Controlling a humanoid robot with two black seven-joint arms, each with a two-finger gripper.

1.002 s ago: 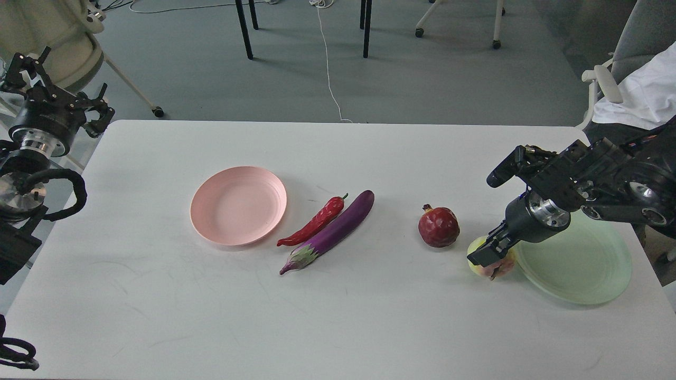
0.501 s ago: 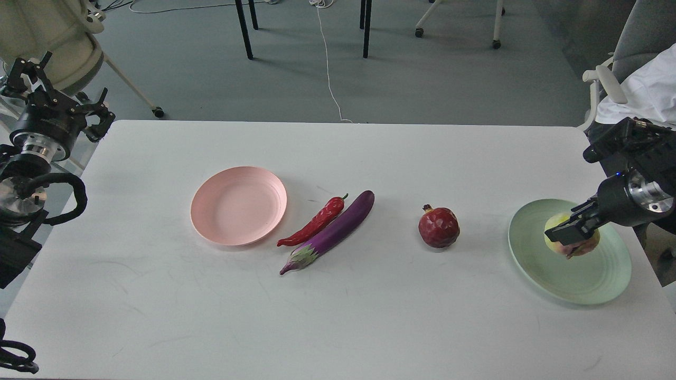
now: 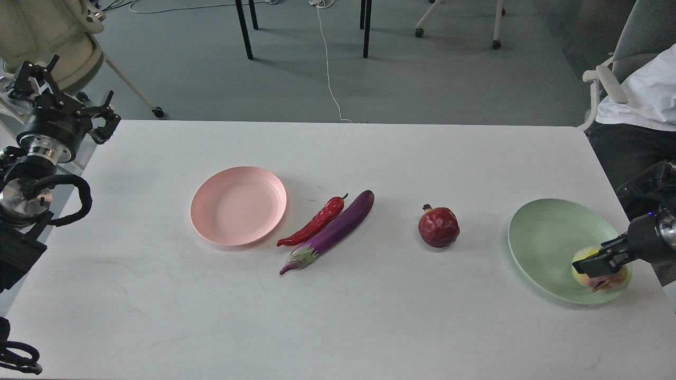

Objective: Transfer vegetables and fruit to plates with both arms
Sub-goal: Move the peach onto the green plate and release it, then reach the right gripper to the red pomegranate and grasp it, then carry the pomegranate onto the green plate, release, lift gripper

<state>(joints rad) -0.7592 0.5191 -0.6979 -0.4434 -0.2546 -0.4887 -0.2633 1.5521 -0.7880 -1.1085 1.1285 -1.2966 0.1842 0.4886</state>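
The yellow-green fruit (image 3: 582,258) sits over the right front part of the pale green plate (image 3: 549,240). My right gripper (image 3: 599,265) is shut on it and comes in from the right edge. The dark red pomegranate (image 3: 438,227) stands on the table left of that plate. The purple eggplant (image 3: 338,228) and the red chili (image 3: 316,221) lie side by side in the middle. The pale pink plate (image 3: 237,206), holding nothing, is left of them. My left gripper (image 3: 66,97) is open and holds nothing, raised beyond the table's far left corner.
The white table (image 3: 338,316) fills the view. A seated person in a white shirt (image 3: 644,95) is just past its right edge. Chair and table legs (image 3: 243,31) and a white cable (image 3: 330,79) are on the floor behind.
My right gripper has carried the yellow-green fruit from the table beside the green plate rightward, across the plate to its right front part. My left gripper shifted slightly.
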